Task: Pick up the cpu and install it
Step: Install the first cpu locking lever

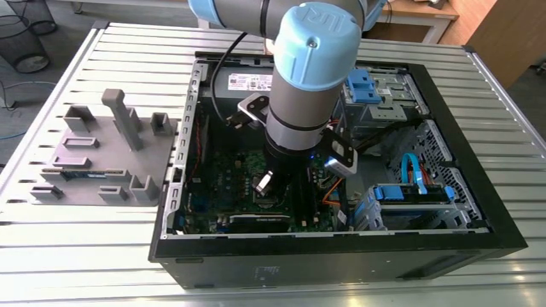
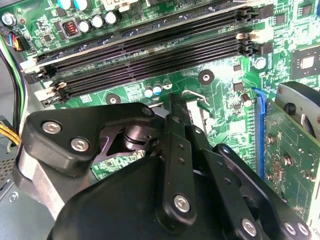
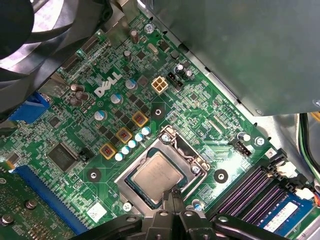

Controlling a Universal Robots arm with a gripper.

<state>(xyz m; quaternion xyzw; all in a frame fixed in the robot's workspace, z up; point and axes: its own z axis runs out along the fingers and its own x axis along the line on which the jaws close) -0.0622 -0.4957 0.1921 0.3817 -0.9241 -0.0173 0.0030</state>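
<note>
The cpu [image 3: 157,177] sits flat in the board socket [image 3: 186,150]; claw [image 3: 172,193] closed, holding nothing, tips at cpu's edge. In exterior view, grey tray [image 1: 102,150] on desk [image 1: 128,57] at 9 o'clock from open case [image 1: 341,263]

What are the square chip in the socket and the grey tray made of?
The cpu: a metal top, it seems, brushed silver-grey with a dull sheen. The grey tray: probably moulded plastic or foam, matt, with uniform colour and blocky raised shapes.

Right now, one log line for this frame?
cpu: in socket | hand: at cpu edge | board: in case
</note>
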